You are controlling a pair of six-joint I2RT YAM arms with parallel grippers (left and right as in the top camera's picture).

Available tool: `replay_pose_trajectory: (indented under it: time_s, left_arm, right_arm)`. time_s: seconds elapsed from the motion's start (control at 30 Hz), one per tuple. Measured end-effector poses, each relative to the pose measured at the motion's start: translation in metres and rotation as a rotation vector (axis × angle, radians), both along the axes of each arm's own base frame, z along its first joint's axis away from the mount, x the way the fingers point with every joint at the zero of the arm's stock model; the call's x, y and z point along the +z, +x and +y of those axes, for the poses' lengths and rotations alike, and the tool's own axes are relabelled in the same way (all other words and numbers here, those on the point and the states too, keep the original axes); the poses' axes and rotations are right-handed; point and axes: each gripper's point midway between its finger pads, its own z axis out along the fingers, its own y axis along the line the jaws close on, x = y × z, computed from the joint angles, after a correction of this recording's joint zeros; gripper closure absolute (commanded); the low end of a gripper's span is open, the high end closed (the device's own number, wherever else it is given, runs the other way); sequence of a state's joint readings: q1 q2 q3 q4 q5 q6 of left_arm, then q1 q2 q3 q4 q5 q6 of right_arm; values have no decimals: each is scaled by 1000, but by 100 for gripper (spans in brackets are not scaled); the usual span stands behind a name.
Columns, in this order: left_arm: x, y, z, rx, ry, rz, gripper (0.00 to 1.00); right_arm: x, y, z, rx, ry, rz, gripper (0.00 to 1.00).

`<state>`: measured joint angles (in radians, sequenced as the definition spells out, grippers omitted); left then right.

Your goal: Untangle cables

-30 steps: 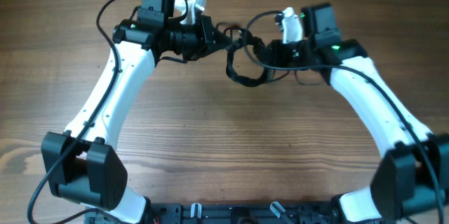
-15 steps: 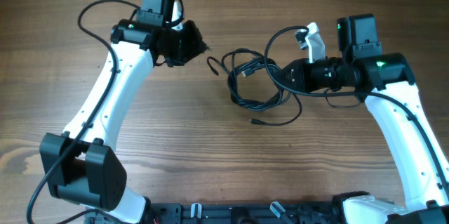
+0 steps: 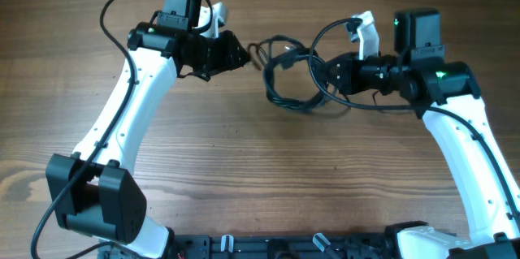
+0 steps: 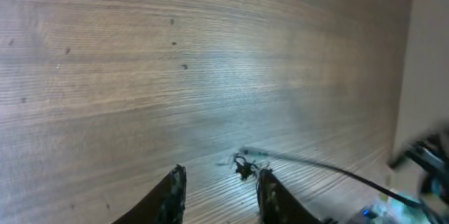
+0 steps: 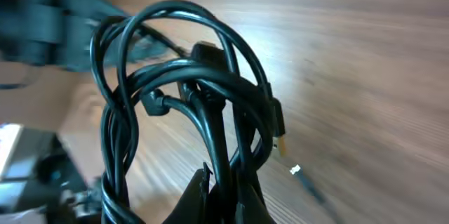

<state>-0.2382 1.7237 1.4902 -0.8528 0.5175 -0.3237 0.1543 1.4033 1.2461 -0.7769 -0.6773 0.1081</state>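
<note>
The cables (image 3: 288,76) are thin black cords in a tangled loop bunch between my two grippers. My right gripper (image 3: 329,76) is shut on several strands and holds the bunch lifted. In the right wrist view the cords (image 5: 189,90) loop and twist in front of the shut fingers (image 5: 226,194), with small plugs showing. My left gripper (image 3: 240,54) is open and empty, just left of the bunch. In the left wrist view a loose cord end with a plug (image 4: 244,168) hangs above the table just beyond the open fingertips (image 4: 221,192).
The wooden table (image 3: 260,170) bears everything. Thicker black wires arc over each white arm, one on the left (image 3: 114,7) and one on the right (image 3: 325,32). The arm bases stand at the near edge.
My right gripper moved the bunch higher. My left gripper shifted slightly left and is now opening near the loose cord end.
</note>
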Motion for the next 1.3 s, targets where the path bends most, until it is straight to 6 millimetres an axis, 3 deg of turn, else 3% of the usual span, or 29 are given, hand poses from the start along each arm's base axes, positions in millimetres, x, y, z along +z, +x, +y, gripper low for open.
replay_pose_trajectory:
  time_s: [0.1,0.3,0.4,0.5,0.6,0.77,0.9,1.17,1.3]
  left_arm:
    - [4,8,3,-27,-6,-56,47]
    - [29,23,7,-125,-132,-193,41]
    - [42,18,-4,-204,-210,-232,37]
    - [47,11,-14,-256,-251,-247,24]
    - [51,3,-24,-311,-284,-254,21]
    - [34,-24,-52,-398,-207,-204,24]
    - [12,-39,-73,-452,-98,-173,34]
    - [-17,-38,-74,-454,-47,-111,39]
    - [-21,-40,-78,-467,-60,-94,55]
  right_arm:
    - [-13,-3,-12,-27,-84,25,96]
    - [-21,-2,-21,-11,-169,-10,96]
    - [-22,-2,-22,0,-185,-25,96]
    - [-22,-2,-23,5,-190,-31,96]
    - [-22,-1,-23,6,-194,-33,96]
    - [-23,-3,-23,7,-195,-26,96]
    - [-22,-3,-23,14,-193,-30,96]
    - [-18,-3,-17,41,-164,-48,96]
    - [-9,-1,-8,70,-106,-79,96]
